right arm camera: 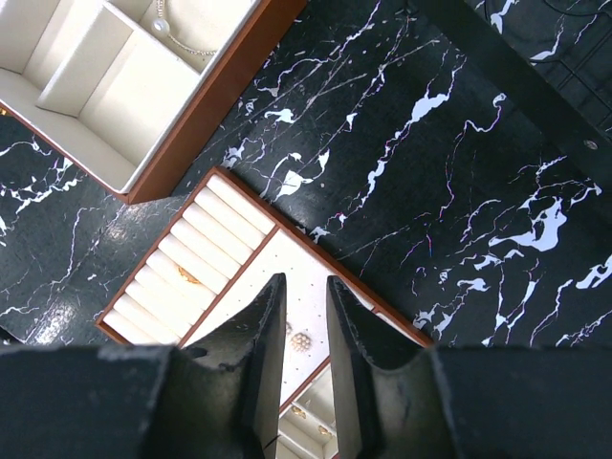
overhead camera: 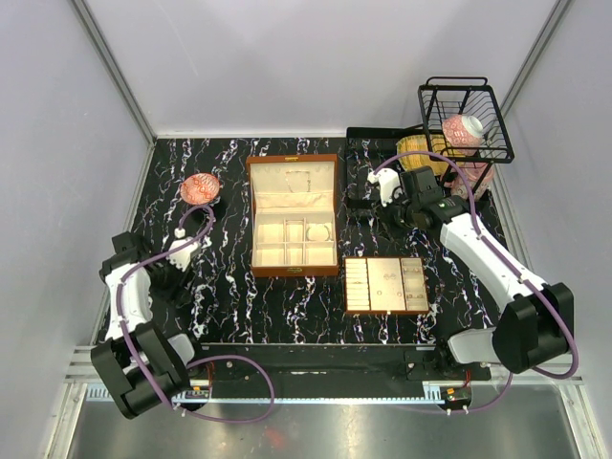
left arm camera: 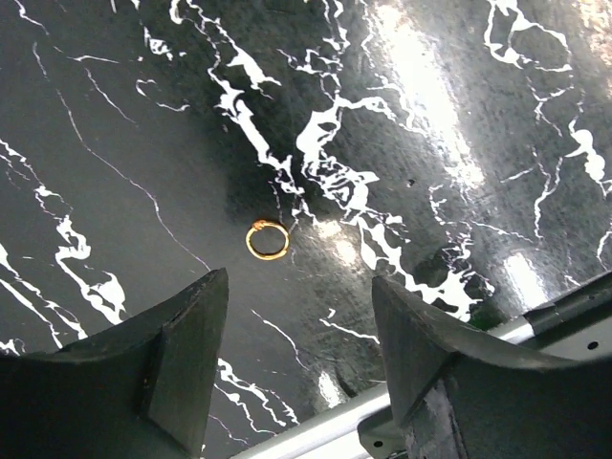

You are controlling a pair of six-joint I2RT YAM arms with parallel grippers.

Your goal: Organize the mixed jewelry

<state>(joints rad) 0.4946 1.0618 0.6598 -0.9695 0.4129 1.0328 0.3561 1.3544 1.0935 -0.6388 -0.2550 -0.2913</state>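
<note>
A tiny coppery-gold ring (left arm camera: 267, 239) lies on the black marble table, just beyond my left gripper (left arm camera: 298, 285), whose jaws are wide open and empty above it. In the top view the left gripper (overhead camera: 182, 247) is left of the wooden box (overhead camera: 292, 215). A silvery wire hoop (overhead camera: 320, 230) lies in a box compartment. My right gripper (right arm camera: 306, 282) hovers over the cream tray (right arm camera: 239, 239), jaws only narrowly apart with nothing between them. On the tray I see a small gold piece (right arm camera: 188, 277) in the ring rolls and a glinting cluster (right arm camera: 302, 340).
The open box also shows in the right wrist view (right arm camera: 206, 105). The tray (overhead camera: 385, 284) lies right of the box. A pink patterned bowl (overhead camera: 200, 187) sits at the back left. A black wire basket (overhead camera: 466, 120) stands at the back right. A metal rail (left arm camera: 316, 430) runs along the near edge.
</note>
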